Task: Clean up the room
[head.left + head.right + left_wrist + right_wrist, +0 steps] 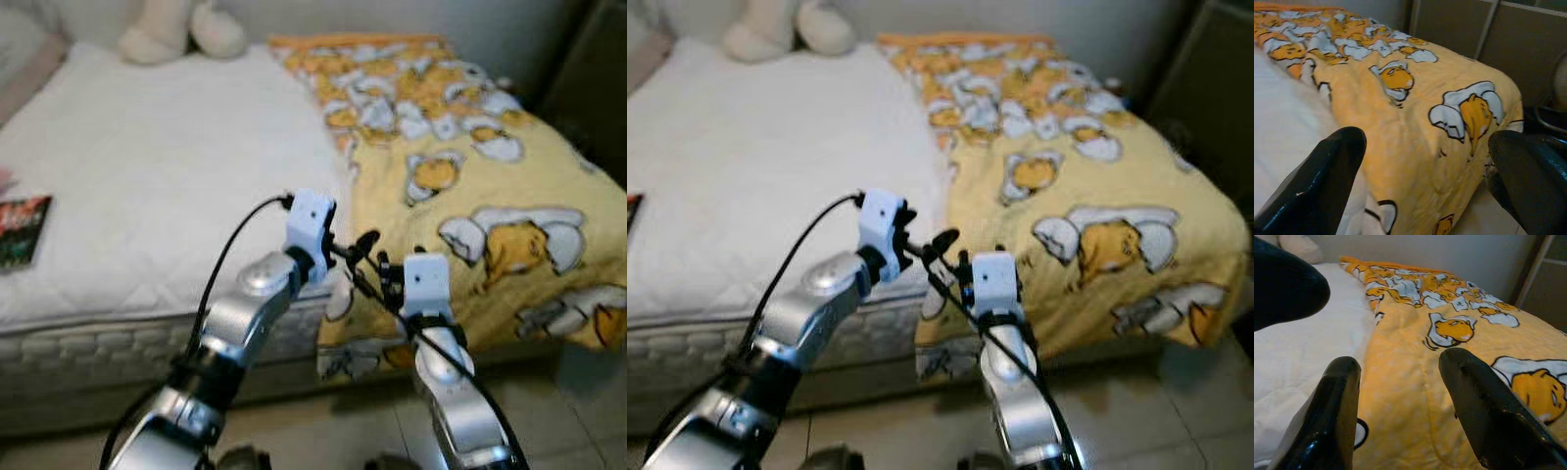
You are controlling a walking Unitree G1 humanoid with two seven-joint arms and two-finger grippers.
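Your left gripper [361, 257] and right gripper [390, 274], both spread with nothing held, hover together at the yellow blanket [470, 196]'s near edge, likely to grab it; it covers only the bed [147, 196]'s right half.

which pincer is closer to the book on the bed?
Left. The left pincer hovers over the mattress edge, on the book's side. The right pincer sits further away, over the yellow blanket.
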